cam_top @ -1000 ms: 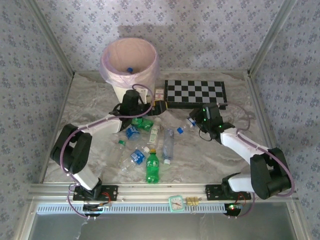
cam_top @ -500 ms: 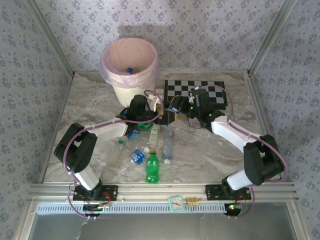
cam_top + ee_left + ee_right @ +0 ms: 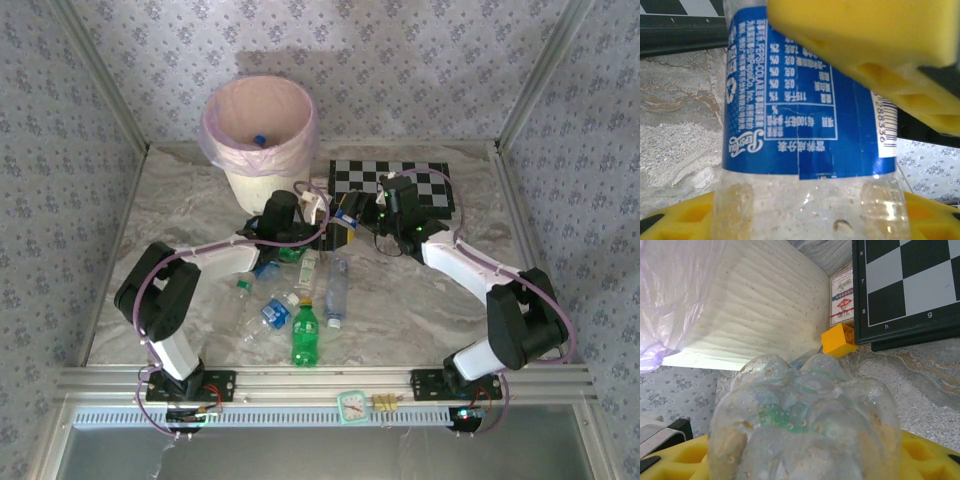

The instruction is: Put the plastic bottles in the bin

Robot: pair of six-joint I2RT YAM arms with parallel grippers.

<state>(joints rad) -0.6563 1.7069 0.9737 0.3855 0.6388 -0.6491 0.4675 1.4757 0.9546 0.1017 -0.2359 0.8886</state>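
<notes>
Transport step: a blue-labelled clear bottle (image 3: 785, 100) sits pinched in the left pincer (image 3: 812, 137), and also in the right pincer (image 3: 805, 460), both near the bin (image 3: 262, 182). Next, we judge, the right must let go and the left must rise over its rim, then release.
</notes>
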